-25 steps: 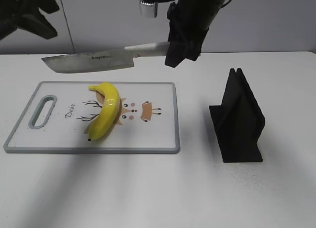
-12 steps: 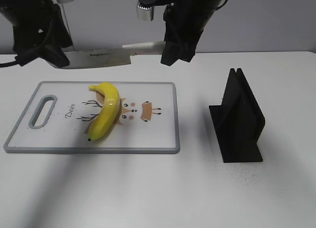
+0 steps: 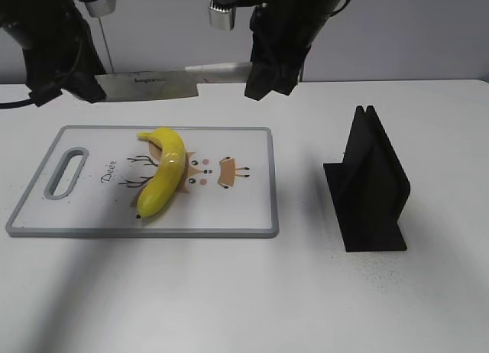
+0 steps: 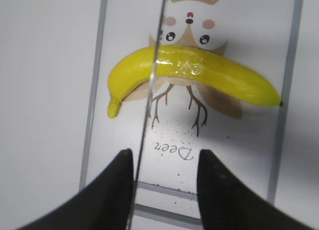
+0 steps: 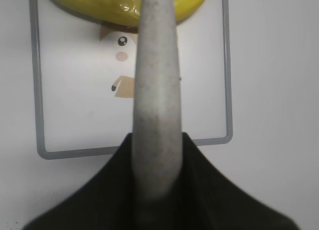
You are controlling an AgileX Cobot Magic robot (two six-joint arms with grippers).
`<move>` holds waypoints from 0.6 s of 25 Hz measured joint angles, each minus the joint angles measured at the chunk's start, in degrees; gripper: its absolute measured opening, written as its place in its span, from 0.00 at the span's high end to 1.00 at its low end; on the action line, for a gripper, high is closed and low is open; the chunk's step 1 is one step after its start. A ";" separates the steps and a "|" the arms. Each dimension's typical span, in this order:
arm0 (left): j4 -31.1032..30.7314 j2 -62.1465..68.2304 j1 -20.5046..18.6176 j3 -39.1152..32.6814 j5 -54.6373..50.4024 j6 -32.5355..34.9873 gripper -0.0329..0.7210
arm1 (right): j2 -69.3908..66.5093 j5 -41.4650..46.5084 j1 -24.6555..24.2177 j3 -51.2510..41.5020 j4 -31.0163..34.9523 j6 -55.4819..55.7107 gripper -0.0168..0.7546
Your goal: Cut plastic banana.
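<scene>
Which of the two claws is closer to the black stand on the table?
Right. The right gripper, shut on the cleaver handle, hangs up and left of the black stand. The left gripper hangs far across, beyond the cutting board.

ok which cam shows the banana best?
Exterior view: the whole plastic banana lies unobstructed on the cutting board. Left wrist shows it crossed by the cleaver edge; right wrist shows only part of it, on both sides of the handle.
</scene>
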State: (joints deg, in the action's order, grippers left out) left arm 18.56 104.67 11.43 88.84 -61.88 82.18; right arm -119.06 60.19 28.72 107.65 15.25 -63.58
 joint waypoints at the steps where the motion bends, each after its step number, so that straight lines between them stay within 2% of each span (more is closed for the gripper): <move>1: 0.05 0.00 -0.01 0.00 0.15 0.00 0.52 | 0.00 -0.04 0.00 0.00 0.00 0.00 0.74; 4: 0.57 0.84 -0.20 0.27 0.15 0.00 0.82 | 0.00 0.43 0.00 0.00 0.63 -0.56 0.74; 6: 1.28 1.98 -0.24 0.34 0.34 0.04 0.92 | 0.00 0.69 0.00 0.00 1.92 -0.61 0.74; 15: 1.19 2.94 -0.24 0.34 2.21 0.66 0.94 | -0.28 -0.37 -0.10 0.00 2.39 -0.72 0.74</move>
State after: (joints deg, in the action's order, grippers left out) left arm 19.75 107.62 11.19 89.18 -59.67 82.83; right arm -119.35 59.82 28.62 107.65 17.64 -64.31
